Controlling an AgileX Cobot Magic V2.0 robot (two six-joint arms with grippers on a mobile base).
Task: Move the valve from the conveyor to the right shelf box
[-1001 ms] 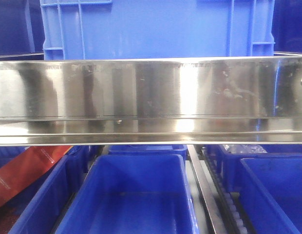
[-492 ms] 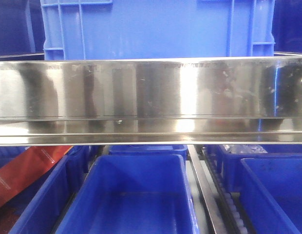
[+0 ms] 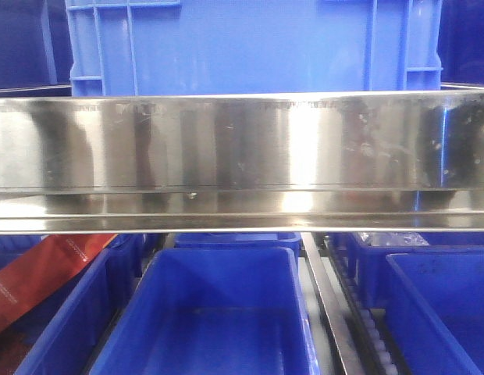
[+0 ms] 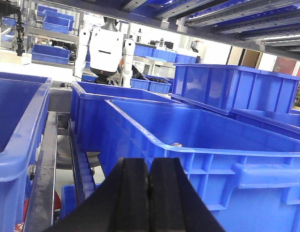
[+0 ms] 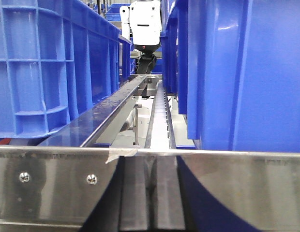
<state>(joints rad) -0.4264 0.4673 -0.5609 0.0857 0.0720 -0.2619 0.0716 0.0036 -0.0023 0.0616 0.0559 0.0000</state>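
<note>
Front view vs 1 s and 0.5 s ago: practically no change. Steel shelf lip [image 3: 242, 160] sits across the same band, big blue crate [image 3: 250, 47] above at 12 o'clock, empty blue bin [image 3: 218, 312] below at 6, red packet [image 3: 47, 273] at 8 in the left bin. Only the reflections on the steel shimmer a little, esp. near the 3 o'clock edge. So base & camera are basically parked; no arm enters this view.

Left gripper [image 4: 150, 193]: pads pressed together, nothing betw them, low at 6 o'clock of its own view, facing the rim of a blue shelf box [image 4: 203, 154]. Roller rail [image 4: 80, 154] at 8. A white robot unit [image 4: 106, 46] stands far off at 11.

Right gripper [image 5: 150, 193]: pads also pressed flat together, empty, behind a steel rail [image 5: 67, 183], looking down a roller track [image 5: 159, 116] betw two blue crates.

Valve: likely the small brass-coloured piece inside the blue shelf box in the left gripper's view. Conveyor: not visible. Judgement: neither hand carries anything, so valve is likely already placed and robot is idle at the shelf
</note>
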